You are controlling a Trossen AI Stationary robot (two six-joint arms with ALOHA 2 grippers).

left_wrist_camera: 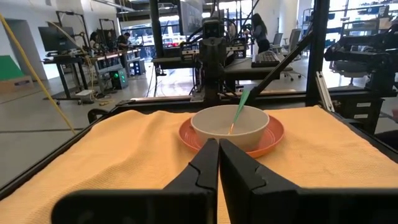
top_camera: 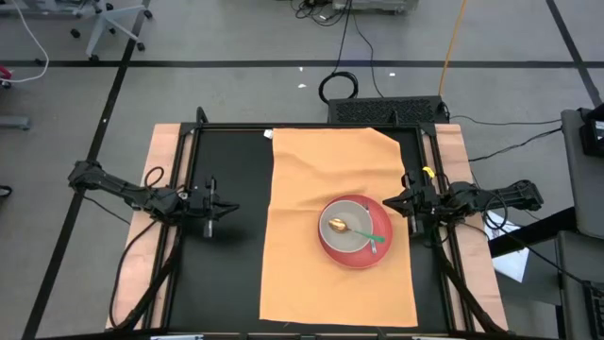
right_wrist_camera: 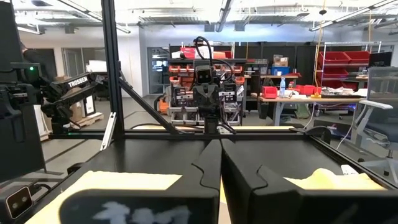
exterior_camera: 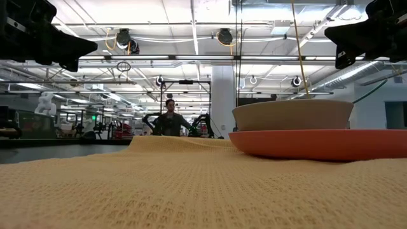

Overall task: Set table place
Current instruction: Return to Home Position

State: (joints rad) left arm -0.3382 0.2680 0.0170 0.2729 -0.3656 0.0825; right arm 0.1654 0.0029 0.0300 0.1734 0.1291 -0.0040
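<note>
The orange-tan cloth mat (top_camera: 330, 227) lies spread on the black tabletop, slightly wrinkled. On its right half sits a round red plate (top_camera: 377, 253) carrying a beige bowl (top_camera: 344, 227). A spoon with a green handle (top_camera: 363, 234) rests in the bowl, handle leaning on the rim. My left gripper (top_camera: 231, 207) hovers shut over the bare tabletop left of the mat. My right gripper (top_camera: 387, 201) hovers shut at the mat's right edge, just beyond the plate. In the left wrist view the bowl (left_wrist_camera: 230, 127) and plate (left_wrist_camera: 273, 134) stand ahead of the shut fingers (left_wrist_camera: 219, 162).
Black frame rails (top_camera: 184, 170) border the table on the left and right. The mat's far right corner (top_camera: 392, 137) is folded or cut at a slant. Cables and a black box (top_camera: 387, 109) lie beyond the far edge. A person (exterior_camera: 169, 117) stands far off in the room.
</note>
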